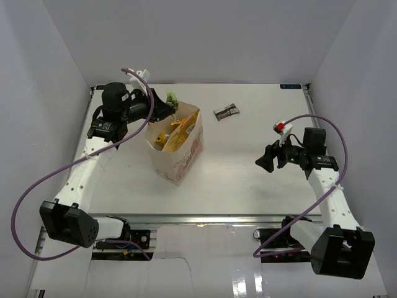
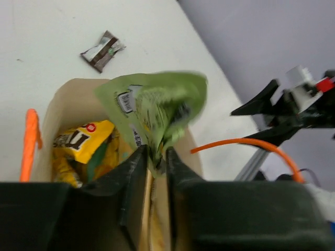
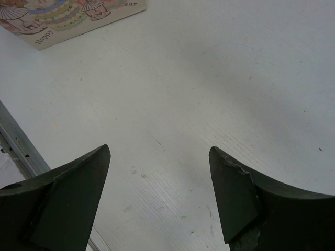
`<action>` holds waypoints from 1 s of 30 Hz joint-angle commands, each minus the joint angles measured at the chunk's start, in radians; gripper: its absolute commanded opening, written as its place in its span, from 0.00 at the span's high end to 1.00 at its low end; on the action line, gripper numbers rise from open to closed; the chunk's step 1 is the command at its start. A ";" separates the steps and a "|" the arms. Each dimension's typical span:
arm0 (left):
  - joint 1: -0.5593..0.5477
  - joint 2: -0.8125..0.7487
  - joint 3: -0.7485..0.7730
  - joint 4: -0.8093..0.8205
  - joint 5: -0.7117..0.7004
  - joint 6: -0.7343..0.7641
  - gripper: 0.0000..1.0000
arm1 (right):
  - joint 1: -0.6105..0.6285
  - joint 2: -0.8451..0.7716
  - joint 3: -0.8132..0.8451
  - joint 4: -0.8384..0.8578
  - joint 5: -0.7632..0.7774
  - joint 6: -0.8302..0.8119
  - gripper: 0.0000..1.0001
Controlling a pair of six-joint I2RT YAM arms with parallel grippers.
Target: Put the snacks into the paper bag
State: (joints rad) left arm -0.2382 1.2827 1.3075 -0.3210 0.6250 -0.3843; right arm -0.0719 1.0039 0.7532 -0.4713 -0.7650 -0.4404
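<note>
My left gripper (image 2: 155, 157) is pinched narrow on one crimped edge of the green pouch (image 2: 157, 102). The rest of the pouch flops forward over the open mouth of the paper bag (image 2: 63, 91). I hold it by the edge, I judge, so that the thin, glossy film hangs free and can slide straight in once I let go.

The bag stands upright on the left half of the table (image 1: 248, 186). It is stiff cream paper, boxy, with a pinkish print on its near wall. Its thin orange cord handles (image 2: 31, 138) fall outward, which keeps the opening clear. Inside lies the yellow wrapper (image 2: 84, 138), shiny and crumpled. I cannot make out the large chip bag for certain among what sits beneath it.

The dark brown-and-white bar (image 1: 226, 112) lies flat on the table, to the far right of the bag and well apart from it. It is a small, slick packet with pinched ends.

My right gripper (image 3: 158, 151) hangs wide and empty over bare table on the right, near enough to the bar to fetch it.
</note>
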 commanded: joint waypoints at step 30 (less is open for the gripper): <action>-0.039 -0.463 -0.212 -0.119 -0.495 -0.063 0.12 | 0.273 1.260 1.275 0.143 0.657 0.983 0.16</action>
State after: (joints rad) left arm -0.2771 0.8204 1.1301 -0.3828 0.2153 -0.4019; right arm 0.1921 2.2623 1.9358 -0.3855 -0.2016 0.4145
